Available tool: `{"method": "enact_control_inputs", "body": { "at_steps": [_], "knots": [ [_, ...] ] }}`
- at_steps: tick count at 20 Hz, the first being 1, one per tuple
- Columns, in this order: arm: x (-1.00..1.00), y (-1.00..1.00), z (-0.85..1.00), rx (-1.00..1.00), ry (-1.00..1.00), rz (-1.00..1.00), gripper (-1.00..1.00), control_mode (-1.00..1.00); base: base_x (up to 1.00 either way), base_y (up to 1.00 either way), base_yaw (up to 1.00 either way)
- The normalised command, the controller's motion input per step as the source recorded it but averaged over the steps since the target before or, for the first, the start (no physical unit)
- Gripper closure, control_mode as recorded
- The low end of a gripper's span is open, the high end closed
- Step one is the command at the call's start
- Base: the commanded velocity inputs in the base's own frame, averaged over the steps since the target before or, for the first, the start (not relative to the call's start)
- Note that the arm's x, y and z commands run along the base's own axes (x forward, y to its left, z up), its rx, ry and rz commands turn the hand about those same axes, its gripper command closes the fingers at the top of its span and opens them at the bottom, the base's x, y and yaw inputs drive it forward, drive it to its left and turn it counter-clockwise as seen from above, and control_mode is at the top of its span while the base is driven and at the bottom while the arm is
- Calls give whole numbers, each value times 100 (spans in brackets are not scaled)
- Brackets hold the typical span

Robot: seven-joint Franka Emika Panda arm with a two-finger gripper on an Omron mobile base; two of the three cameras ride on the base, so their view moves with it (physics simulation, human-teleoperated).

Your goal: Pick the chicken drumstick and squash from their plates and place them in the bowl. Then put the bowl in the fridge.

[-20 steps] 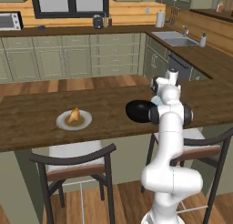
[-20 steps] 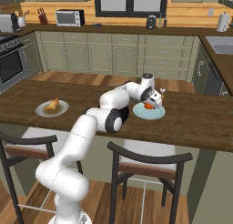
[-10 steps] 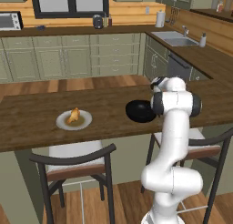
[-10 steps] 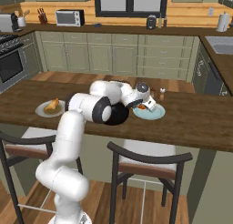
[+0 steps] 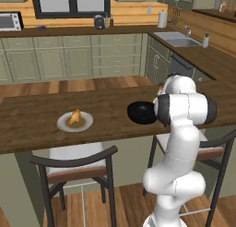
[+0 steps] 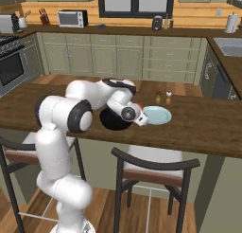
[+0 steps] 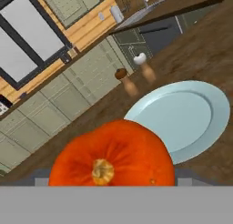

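Observation:
The squash [image 7: 112, 157], bright orange with a pale stem, sits close up between my fingers in the hand view. My gripper [image 6: 140, 115] is shut on it, just above the counter between the black bowl [image 6: 115, 120] and the pale blue plate [image 6: 159, 115]. That plate [image 7: 182, 118] lies bare. The bowl [image 5: 140, 113] also stands left of my arm in the left base view. The chicken drumstick [image 5: 74, 117] rests on its grey-white plate [image 5: 85, 124], far to the left. The fridge is out of view.
Two small shakers [image 6: 162, 98] stand behind the blue plate, also seen as shakers [image 7: 132, 75] in the hand view. Two dark chairs [image 6: 151, 166] are tucked under the near edge of the wooden counter [image 6: 208, 128]. Cabinets and a sink line the far walls.
My arm has folded back from the blue plate toward the bowl, carrying the squash off the plate. The plate is now bare.

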Motion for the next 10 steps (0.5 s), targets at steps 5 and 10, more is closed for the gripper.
{"method": "enact_control_inputs", "body": {
  "at_steps": [5, 10],
  "knots": [
    [-76, -15, 100, 15, 0, 0, 100, -100, 0, 0, 0],
    [-34, -39, 100, 16, 0, 0, 100, -100, 0, 0, 0]
  ]
}}
